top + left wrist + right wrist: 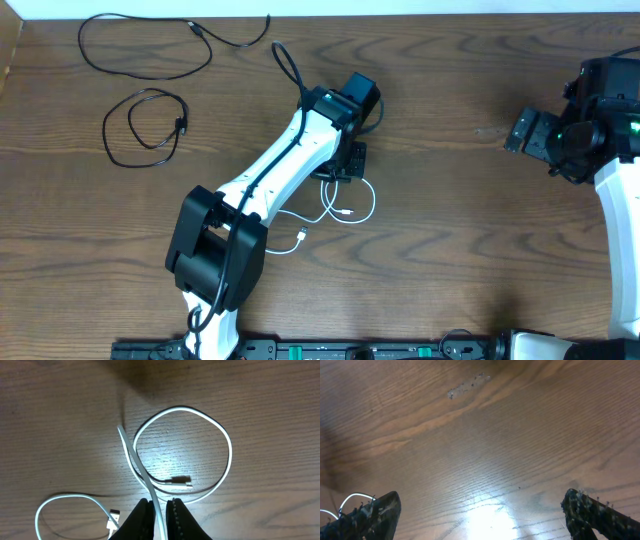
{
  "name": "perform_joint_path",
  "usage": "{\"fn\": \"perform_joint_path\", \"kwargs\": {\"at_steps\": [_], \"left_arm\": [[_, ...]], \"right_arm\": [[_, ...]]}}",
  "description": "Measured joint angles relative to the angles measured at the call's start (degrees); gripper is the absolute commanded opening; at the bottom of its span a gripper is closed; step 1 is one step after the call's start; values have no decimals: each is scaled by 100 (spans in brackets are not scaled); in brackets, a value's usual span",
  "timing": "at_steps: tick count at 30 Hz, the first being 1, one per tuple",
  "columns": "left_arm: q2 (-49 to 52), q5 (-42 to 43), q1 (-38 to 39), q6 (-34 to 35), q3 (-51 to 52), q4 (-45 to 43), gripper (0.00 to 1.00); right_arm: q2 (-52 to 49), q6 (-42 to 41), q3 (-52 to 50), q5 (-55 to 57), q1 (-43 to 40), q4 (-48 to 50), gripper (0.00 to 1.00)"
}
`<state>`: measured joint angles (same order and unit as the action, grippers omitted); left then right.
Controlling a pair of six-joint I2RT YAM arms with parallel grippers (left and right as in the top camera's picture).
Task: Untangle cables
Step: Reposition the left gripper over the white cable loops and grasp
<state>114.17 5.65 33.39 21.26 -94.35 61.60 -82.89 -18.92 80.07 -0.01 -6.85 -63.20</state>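
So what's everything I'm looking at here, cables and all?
Long cable: one, black, far left of table.
Short cable: one, black, looped nearer the robot, apart from it.
White cable: one, white, centre, curled in loops.
Table: one, brown wood.
Left arm: one, white and black, reaching to centre.
Right arm: one, white and black, right edge.
Left hand: black, part open around White cable.
Right hand: black, open over bare wood.

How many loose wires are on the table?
3: a long thin black cable top left, a shorter black cable curled below it, a thin white cable looped at the left tool. The white robot arm may hide more.
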Motion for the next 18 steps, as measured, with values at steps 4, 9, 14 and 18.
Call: {"fn": "perform_joint_path", "kwargs": {"at_steps": [4, 9, 14, 18], "left_arm": [[0, 2, 0, 0, 0, 0, 16], [0, 2, 0, 2, 0, 20, 21], [0, 4, 0, 11, 2, 50, 22], [0, 4, 0, 11, 42, 50, 21]], "right_arm": [[0, 0, 0, 0, 0, 0, 99], [0, 0, 0, 0, 0, 0, 99], [0, 0, 0, 0, 0, 0, 99], [0, 0, 0, 0, 0, 0, 99]]}}
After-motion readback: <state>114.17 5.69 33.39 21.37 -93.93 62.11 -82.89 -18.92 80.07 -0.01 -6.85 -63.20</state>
